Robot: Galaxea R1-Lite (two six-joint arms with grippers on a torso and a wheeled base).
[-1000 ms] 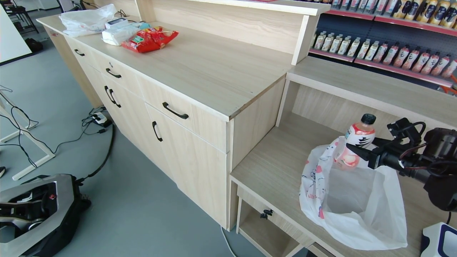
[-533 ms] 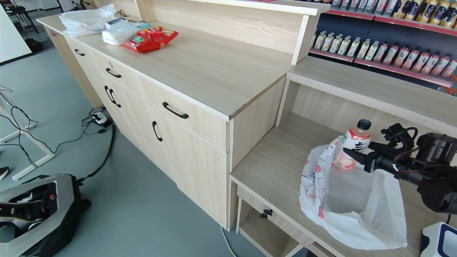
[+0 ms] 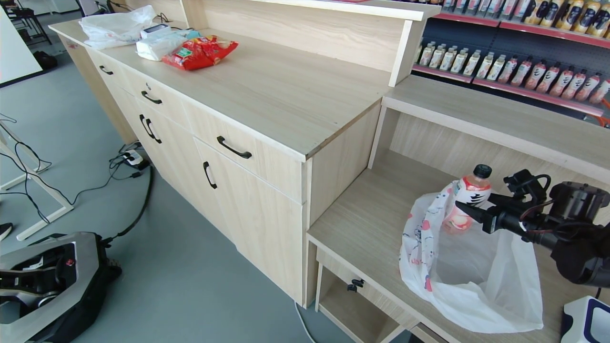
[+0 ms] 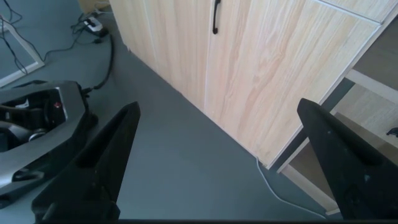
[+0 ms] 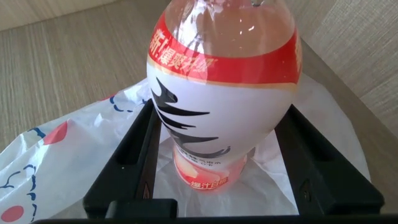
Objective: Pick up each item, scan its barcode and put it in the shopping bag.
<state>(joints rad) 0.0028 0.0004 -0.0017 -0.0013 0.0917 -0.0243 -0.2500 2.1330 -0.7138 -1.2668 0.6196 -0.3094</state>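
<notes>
Your right claw (image 3: pixel 469 204) is clenched on the bottle (image 3: pixel 471 193), gripping its labelled body with the black cap uppermost. The bottle hangs upright at the far rim of the open shopping bag (image 3: pixel 476 281), which rests on the lower bench (image 3: pixel 371 214). Your left claw (image 4: pixel 217 109) is released, fingers spread wide above the floor. A red snack pack (image 3: pixel 200 51) lies on the upper bench.

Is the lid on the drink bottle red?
No, the drink bottle has a black cap on top.
</notes>
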